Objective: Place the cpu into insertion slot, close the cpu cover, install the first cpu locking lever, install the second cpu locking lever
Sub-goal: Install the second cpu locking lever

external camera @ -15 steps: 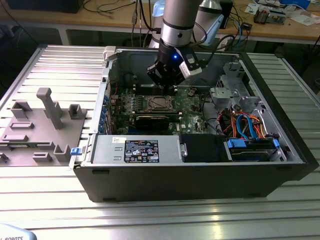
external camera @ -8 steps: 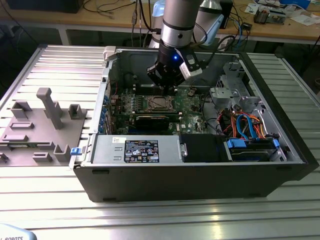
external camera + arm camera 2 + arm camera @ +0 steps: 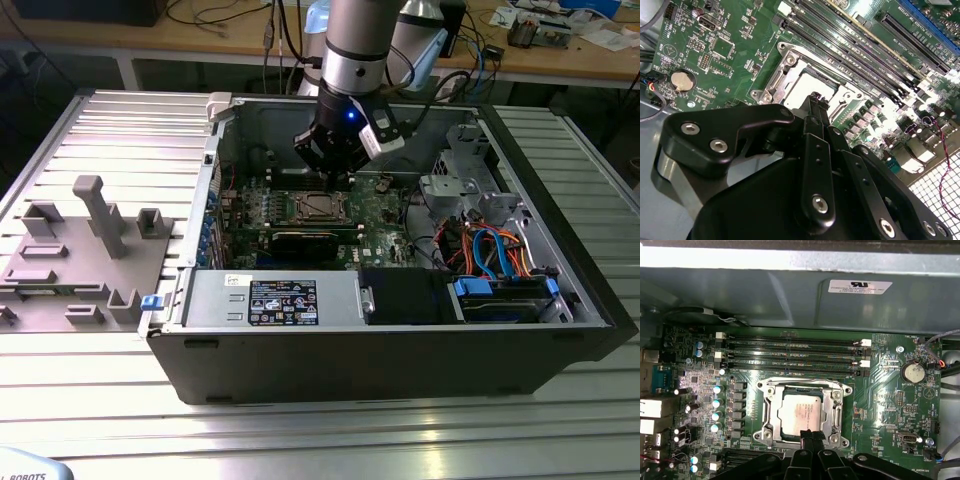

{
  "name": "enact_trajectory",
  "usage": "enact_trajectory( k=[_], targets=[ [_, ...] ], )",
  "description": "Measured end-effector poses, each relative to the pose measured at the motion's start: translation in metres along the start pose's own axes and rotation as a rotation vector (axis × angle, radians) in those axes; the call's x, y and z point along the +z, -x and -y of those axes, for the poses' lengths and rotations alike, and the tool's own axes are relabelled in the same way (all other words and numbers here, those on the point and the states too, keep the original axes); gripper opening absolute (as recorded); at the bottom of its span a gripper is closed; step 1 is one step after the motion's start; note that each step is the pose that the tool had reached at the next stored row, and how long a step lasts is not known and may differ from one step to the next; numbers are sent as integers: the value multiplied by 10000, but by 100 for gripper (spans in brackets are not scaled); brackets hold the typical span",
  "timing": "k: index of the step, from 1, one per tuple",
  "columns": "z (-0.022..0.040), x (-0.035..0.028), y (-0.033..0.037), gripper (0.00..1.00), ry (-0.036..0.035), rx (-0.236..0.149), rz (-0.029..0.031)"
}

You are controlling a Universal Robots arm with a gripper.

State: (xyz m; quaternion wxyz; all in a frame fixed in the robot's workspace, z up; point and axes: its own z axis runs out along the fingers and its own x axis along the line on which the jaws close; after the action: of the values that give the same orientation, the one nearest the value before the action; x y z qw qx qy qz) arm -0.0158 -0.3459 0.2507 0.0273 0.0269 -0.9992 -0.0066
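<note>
The cpu [image 3: 799,412] lies flat in the insertion slot [image 3: 836,396] on the green motherboard [image 3: 880,405], its silvery top showing. The cpu cover [image 3: 769,407] lies down over it as a metal frame around the chip. In the second wrist view the cpu [image 3: 807,85] and the cpu cover [image 3: 775,82] sit just beyond my fingertips. My gripper [image 3: 809,434] hovers over the socket's edge, shut, with nothing between its black fingers [image 3: 818,107]. In the exterior view my gripper [image 3: 335,178] hangs inside the open computer case just above the socket [image 3: 318,205].
Long memory slots [image 3: 790,352] run beside the socket. A coin battery [image 3: 912,371] sits on the board. A grey drive cage [image 3: 455,185], blue and orange cables [image 3: 490,250] and a power supply [image 3: 290,300] crowd the case. A grey fixture [image 3: 80,250] lies on the slatted table.
</note>
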Motion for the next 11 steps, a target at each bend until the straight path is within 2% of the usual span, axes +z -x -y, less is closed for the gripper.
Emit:
enact_trajectory(
  k=[4, 6, 11],
  targets=[
    [1, 0, 0, 11, 0, 0, 0],
    [25, 0, -1, 11, 1, -2, 0],
    [239, 5, -12, 11, 82, -5, 5]
  ],
)
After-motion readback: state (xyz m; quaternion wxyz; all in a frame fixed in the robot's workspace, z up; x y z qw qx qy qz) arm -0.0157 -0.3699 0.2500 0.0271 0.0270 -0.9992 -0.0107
